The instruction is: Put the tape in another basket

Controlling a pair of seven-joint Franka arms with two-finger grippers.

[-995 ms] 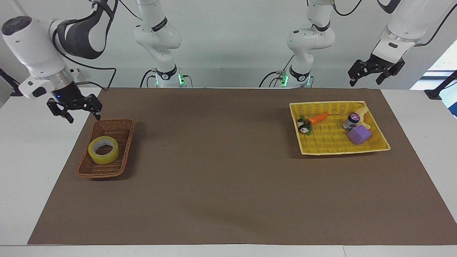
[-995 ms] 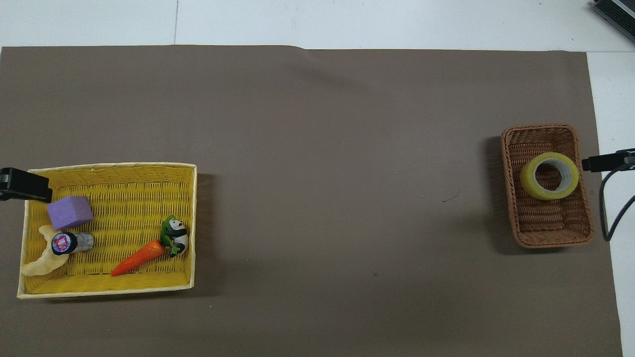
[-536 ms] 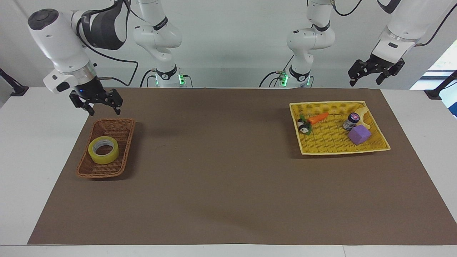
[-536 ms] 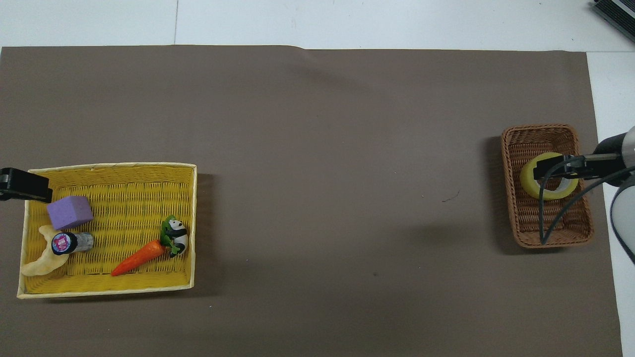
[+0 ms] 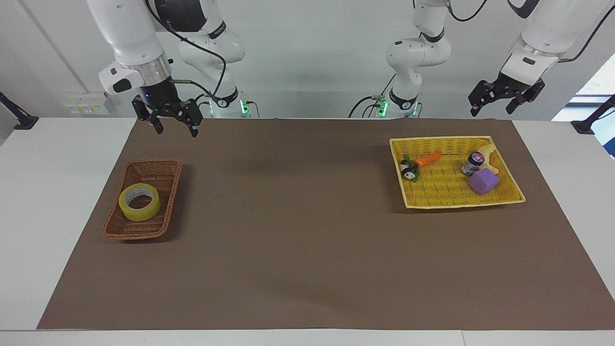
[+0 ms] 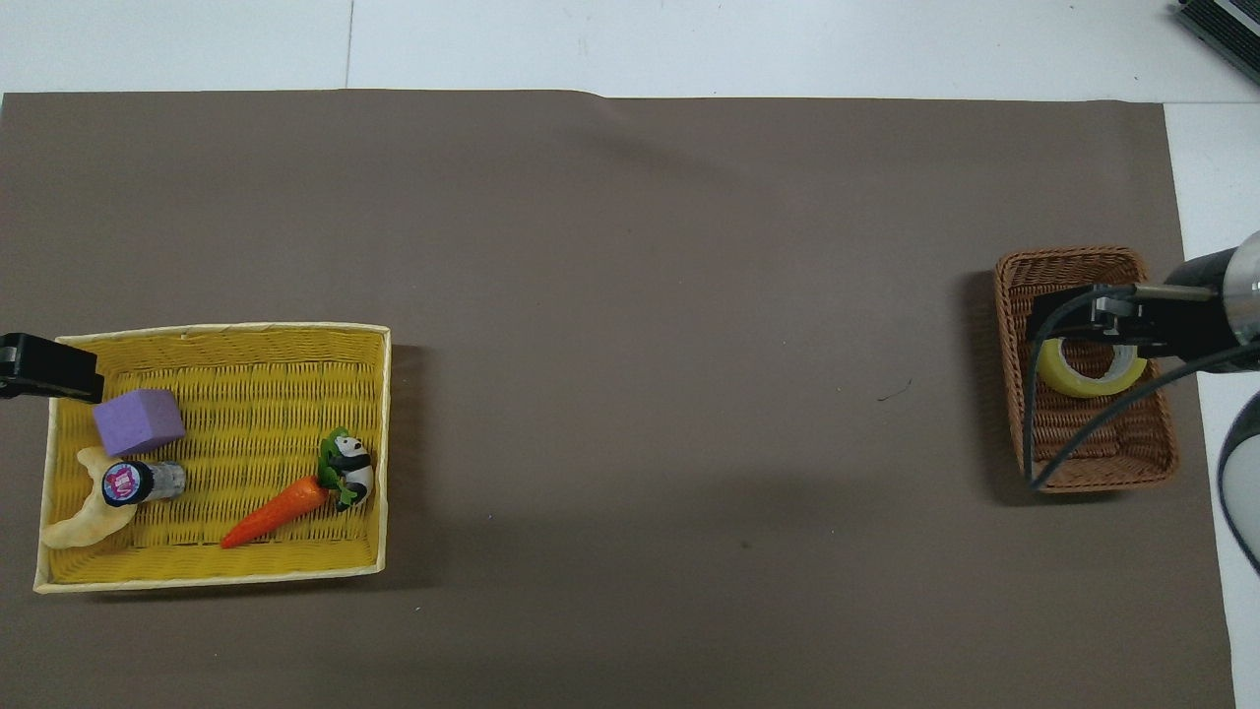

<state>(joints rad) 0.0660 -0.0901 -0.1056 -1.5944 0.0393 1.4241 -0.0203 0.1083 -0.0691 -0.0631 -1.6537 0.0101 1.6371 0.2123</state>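
The yellow tape lies flat in the small brown wicker basket at the right arm's end of the table. My right gripper is open and empty, raised high in the air. In the overhead view the right gripper covers part of the tape inside the basket, well above it and not touching. My left gripper is open and empty and waits raised by the yellow tray's edge; its tip shows in the overhead view.
A flat yellow woven tray sits at the left arm's end, holding a purple block, a small jar, a toy carrot, a panda figure and a pale curved piece. A brown mat covers the table.
My right gripper has risen and swung from beside the basket toward the table's middle, now high over the basket. The tape, basket and left arm have not moved.
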